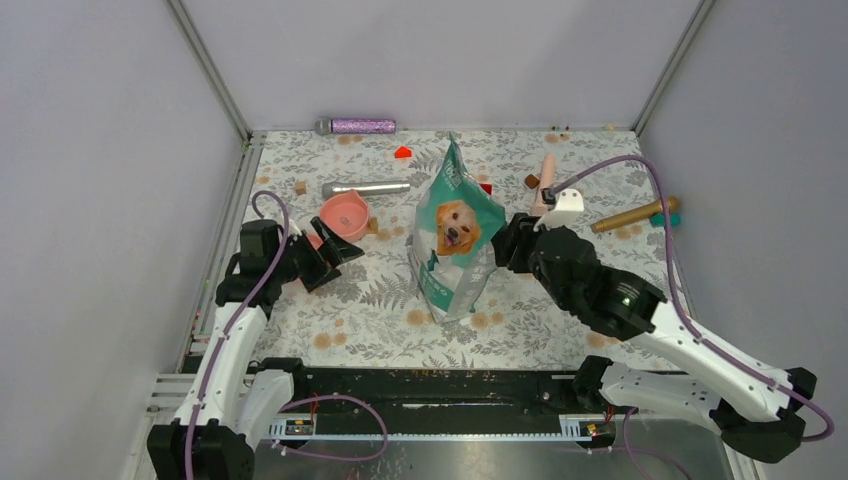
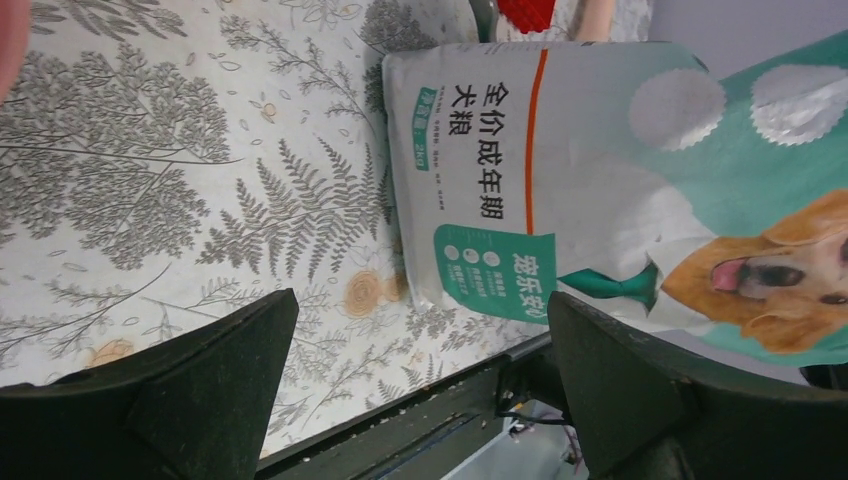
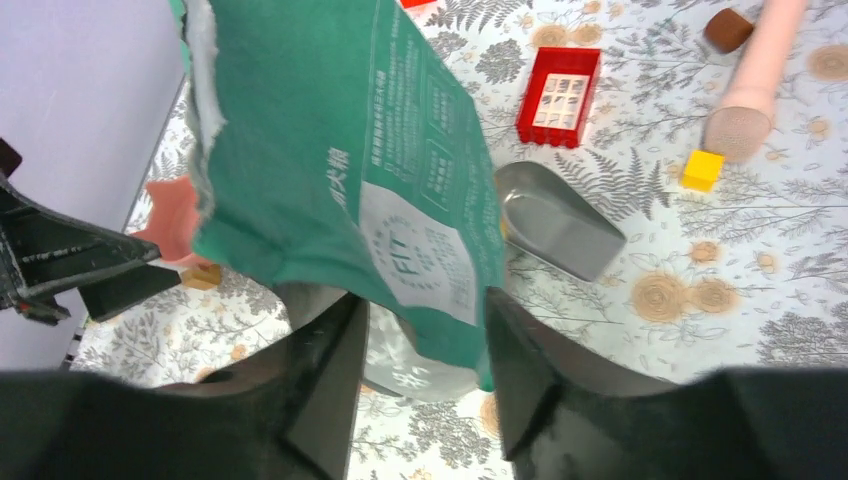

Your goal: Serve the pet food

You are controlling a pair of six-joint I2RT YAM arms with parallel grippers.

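**Pet food bag (image 1: 455,235) upright mid-mat, right gripper (image 1: 512,245) opening at its side**

Pet food itself out of sight; only the teal pet food bag showing, upright at the middle of the floral mat (image 1: 560,320), dog picture toward the arm bases. Ragged torn edge along 1 end in the right wrist view. Right gripper at the bag's right side, its 2 fingers (image 3: 320,390) partly closed, the bag's edge not pinched between them.

Left gripper (image 1: 338,255) spread wide, nothing between the fingers, well above the mat, left of the bag and apart from it, pointing at the printed front. Pink bowl (image 1: 345,213) just beyond the left gripper; not touching.

Grey metal scoop (image 3: 555,220) lying on the mat behind the bag. Farther back on the mat: 1 red block (image 3: 558,95), 1 yellow cube (image 3: 702,170), a few brown cubes (image 3: 727,30), 1 pink cylinder (image 3: 755,80). Purple glittery tube (image 1: 362,126) against the far wall.
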